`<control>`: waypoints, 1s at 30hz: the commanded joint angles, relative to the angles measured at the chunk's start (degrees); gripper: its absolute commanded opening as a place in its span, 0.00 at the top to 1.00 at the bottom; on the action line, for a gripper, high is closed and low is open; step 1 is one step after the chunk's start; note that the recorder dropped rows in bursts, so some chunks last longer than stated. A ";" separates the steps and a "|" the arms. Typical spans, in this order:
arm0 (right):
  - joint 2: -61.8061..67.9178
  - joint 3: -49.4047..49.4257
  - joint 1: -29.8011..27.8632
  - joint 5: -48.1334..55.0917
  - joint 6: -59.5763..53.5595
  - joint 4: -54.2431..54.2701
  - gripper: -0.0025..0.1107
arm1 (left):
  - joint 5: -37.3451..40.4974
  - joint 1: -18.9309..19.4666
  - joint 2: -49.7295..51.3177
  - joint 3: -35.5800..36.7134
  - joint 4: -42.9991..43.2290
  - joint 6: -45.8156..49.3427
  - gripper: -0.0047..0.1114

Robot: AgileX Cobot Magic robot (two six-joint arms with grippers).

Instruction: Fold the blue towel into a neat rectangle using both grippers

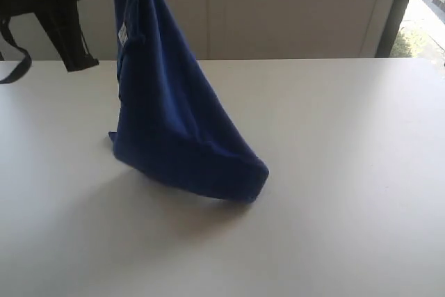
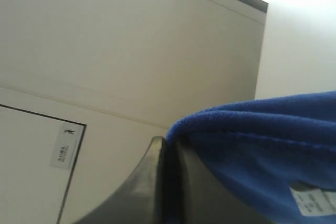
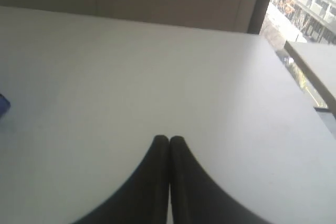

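**Left fingers** (image 2: 157, 150): black, pressed almost together, clamped on the top edge of the blue towel. In the exterior view their tips are beyond the top edge, and the arm above them is cut off by the frame. Only a black body, loose cables and a pale block show.

**Blue towel** (image 1: 174, 123): hangs down from the left fingers in a loose cone of folds. Its rounded lower end rests on the surface below them. How many layers lie inside the folds cannot be made out. The left wrist view shows one bunched edge draped against the fingertips.

**Label** (image 2: 312, 203): white, sewn to the towel just beside the left fingers. The print is too blurred to read.

**Right fingers** (image 3: 161, 145): black, closed tip to tip, holding nothing, poised over bare surface and well apart from the towel. The arm is outside the exterior view. A sliver of blue at the edge of the right wrist view is all it shows of the cloth.

**Surface** (image 1: 334, 172): white and plain. Its near and left edges are cut off.

**Wall sign** (image 2: 62, 153): small and pale, beyond the left fingers. Its text is illegible.

**Window** (image 3: 304, 3): beyond the right fingers, overexposed, with buildings only faintly visible.
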 commanded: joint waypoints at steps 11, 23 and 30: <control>-0.37 0.13 0.19 -43.55 25.68 0.24 0.98 | 3.70 0.57 -5.14 -0.57 -0.26 2.94 0.96; -0.37 -0.17 0.19 -32.07 37.49 -0.15 0.98 | 15.38 14.76 -8.64 -0.57 -0.26 2.32 0.96; 9.01 -9.46 0.74 -13.01 29.95 -0.42 0.98 | 12.68 15.73 -8.64 -0.57 -0.26 2.32 0.96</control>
